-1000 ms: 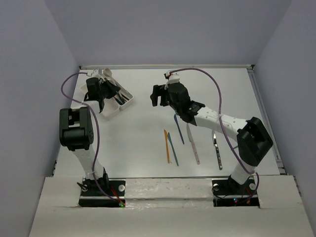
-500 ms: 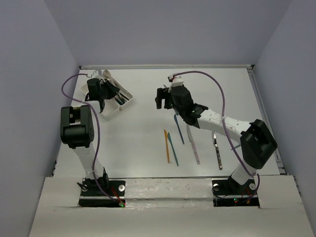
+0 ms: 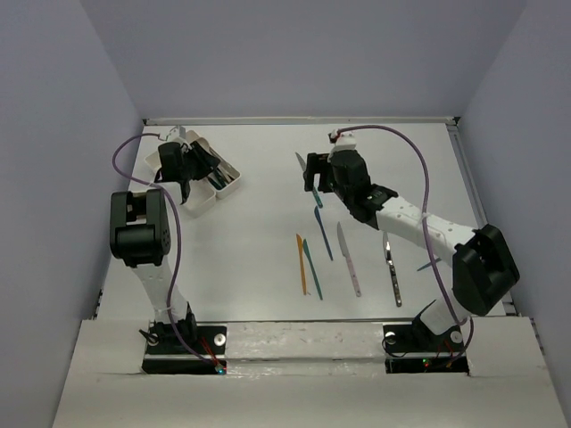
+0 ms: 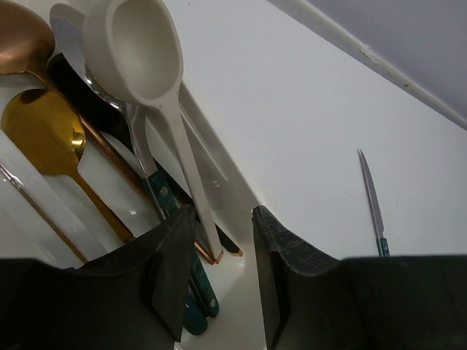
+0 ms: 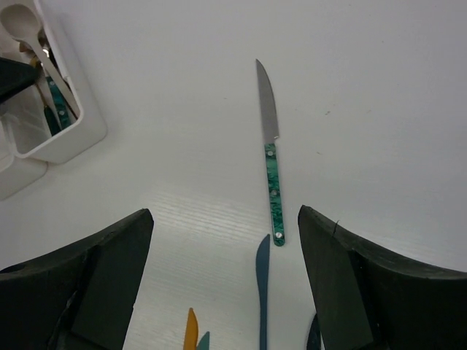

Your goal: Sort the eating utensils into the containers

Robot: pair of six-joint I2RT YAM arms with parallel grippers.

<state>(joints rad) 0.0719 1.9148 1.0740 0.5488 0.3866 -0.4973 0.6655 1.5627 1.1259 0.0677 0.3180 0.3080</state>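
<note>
**Operator:** What is on your left?

**Arm:** My left end effector (image 4: 219,273) is released. Its fingers are apart over the two joined white rectangular plastic trays (image 5: 69,146), which sit at the far left of the surface (image 3: 259,223). The handle tip of a cream plastic spoon (image 4: 135,55) lies between the fingers. A copper spoon (image 4: 20,44), a gold spoon (image 4: 36,120) and a green-handled spoon (image 4: 166,200) lie in the trays beside it.

**Operator:** And your right?

**Arm:** My right end effector (image 5: 222,292) is spread wide and grasps nothing. It hangs above a silver-bladed knife with a mottled green handle (image 5: 271,175), which lies flat on the surface. Nearer my bases lie a slim orange knife (image 3: 301,263), a teal knife (image 3: 311,267), a blue knife (image 3: 324,234), a pale grey knife (image 3: 349,259) and a silver-bladed, dark-handled knife (image 3: 392,272). All five are well apart from the trays.
</note>
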